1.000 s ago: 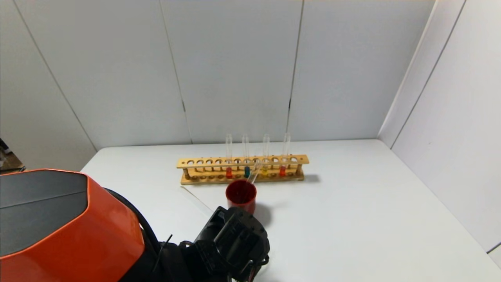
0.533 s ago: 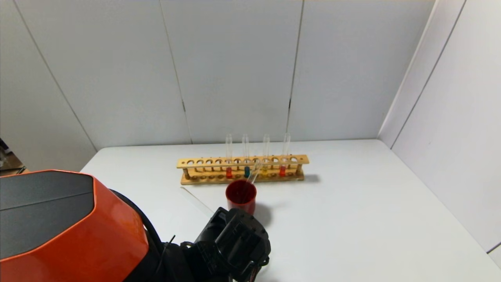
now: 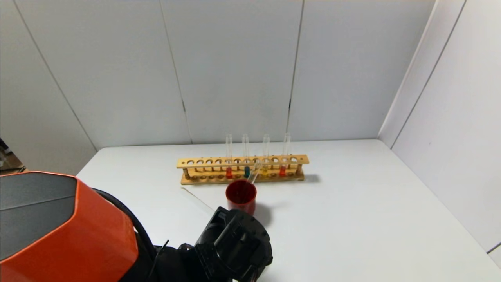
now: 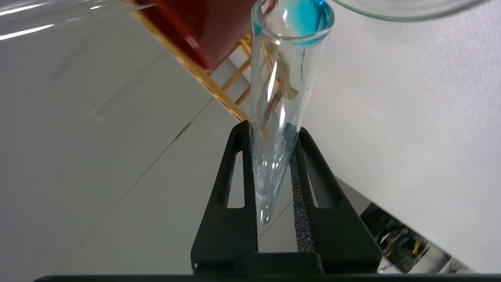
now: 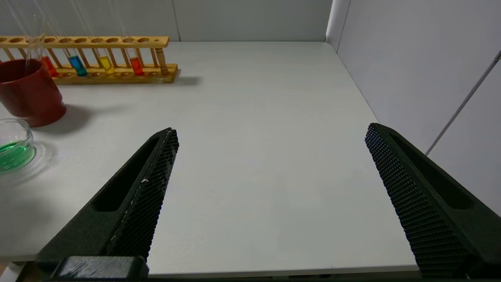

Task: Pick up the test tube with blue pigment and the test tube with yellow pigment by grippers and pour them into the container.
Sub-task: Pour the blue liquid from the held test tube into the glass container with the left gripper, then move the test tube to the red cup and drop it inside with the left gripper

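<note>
White table [image 3: 352, 219], left gripper [image 4: 274, 133] tilted — clamping test tube [image 4: 282, 98]

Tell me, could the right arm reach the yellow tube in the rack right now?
Probably yes: the right gripper is open and nothing stands between it and the yellow tube, though the neighbouring red-orange tube stands close.

A wooden rack [image 3: 242, 169] is standing near the far edge of the white table [image 3: 352, 219]. Two red tubes [image 3: 229, 156] are sitting upright in it. A dark-red cup [image 3: 241, 200] is standing just before the rack, holding clear empty tubes [image 3: 254, 174]
</note>
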You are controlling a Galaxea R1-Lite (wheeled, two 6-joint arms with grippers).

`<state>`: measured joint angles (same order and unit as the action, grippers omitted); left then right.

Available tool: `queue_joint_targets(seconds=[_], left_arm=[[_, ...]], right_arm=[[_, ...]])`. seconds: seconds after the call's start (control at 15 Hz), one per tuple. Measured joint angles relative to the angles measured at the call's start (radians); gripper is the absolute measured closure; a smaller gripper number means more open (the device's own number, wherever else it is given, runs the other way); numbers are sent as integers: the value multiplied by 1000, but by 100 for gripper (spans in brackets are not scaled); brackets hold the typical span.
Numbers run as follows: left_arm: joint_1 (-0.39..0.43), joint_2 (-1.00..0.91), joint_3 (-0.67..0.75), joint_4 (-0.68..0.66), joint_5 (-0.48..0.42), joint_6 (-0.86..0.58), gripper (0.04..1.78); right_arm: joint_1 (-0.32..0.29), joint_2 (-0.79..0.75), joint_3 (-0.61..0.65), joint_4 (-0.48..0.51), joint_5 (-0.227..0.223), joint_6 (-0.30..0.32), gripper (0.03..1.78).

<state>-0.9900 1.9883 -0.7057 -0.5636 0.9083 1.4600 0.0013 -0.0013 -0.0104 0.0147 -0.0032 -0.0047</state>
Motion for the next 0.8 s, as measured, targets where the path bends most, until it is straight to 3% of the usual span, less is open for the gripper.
queue_joint_targets(seconds=[0.47, 0.8], left_arm=[[-83, -159, 74, -33, -3, -383, 151], [-74, -144, -46, -184, -2, -871, 151]], right_arm=[[0, 0, 0, 0, 0, 0, 7], [0, 0, 0, 0, 0, 0, 7]])
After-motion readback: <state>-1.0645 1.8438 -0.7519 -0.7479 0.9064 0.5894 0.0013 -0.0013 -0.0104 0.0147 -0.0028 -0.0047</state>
